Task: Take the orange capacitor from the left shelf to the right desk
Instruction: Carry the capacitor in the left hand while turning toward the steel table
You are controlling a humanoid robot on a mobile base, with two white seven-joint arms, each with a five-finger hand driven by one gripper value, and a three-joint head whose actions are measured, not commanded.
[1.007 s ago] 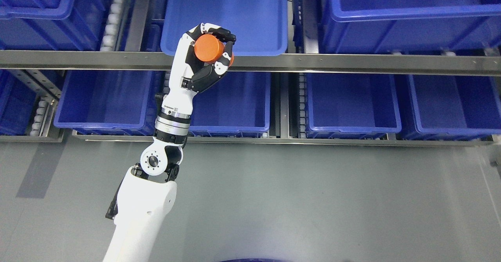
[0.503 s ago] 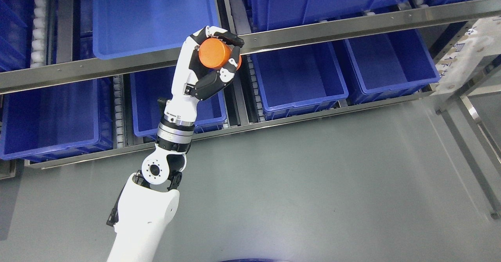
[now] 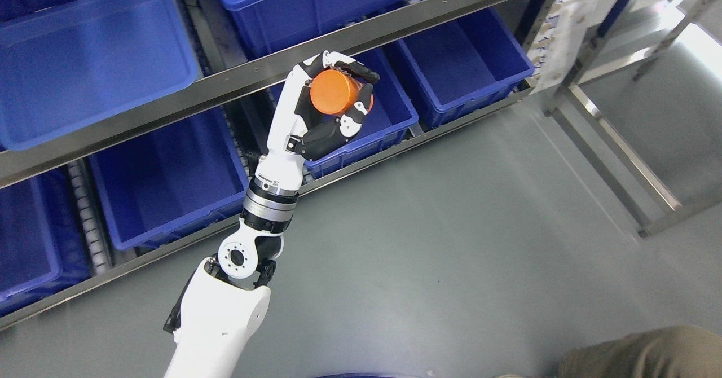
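My left hand is raised in front of the shelf and is shut on the orange capacitor, a short orange cylinder with its flat round end toward the camera. Its fingers curl over the top and the thumb presses from below. The white left arm comes up from the bottom left. The shelf with its steel rail runs tilted across the upper left. The right hand is out of view.
Several blue bins fill the shelf, such as one at the upper left and one just right of the hand. A steel frame stands at the right. Grey floor lies below. A khaki-clad part of a person shows at the bottom right.
The whole picture has swung, so the camera has turned right: the shelf slid left and tilted, and the steel frame and a person's part came into view. The hand still holds the capacitor.
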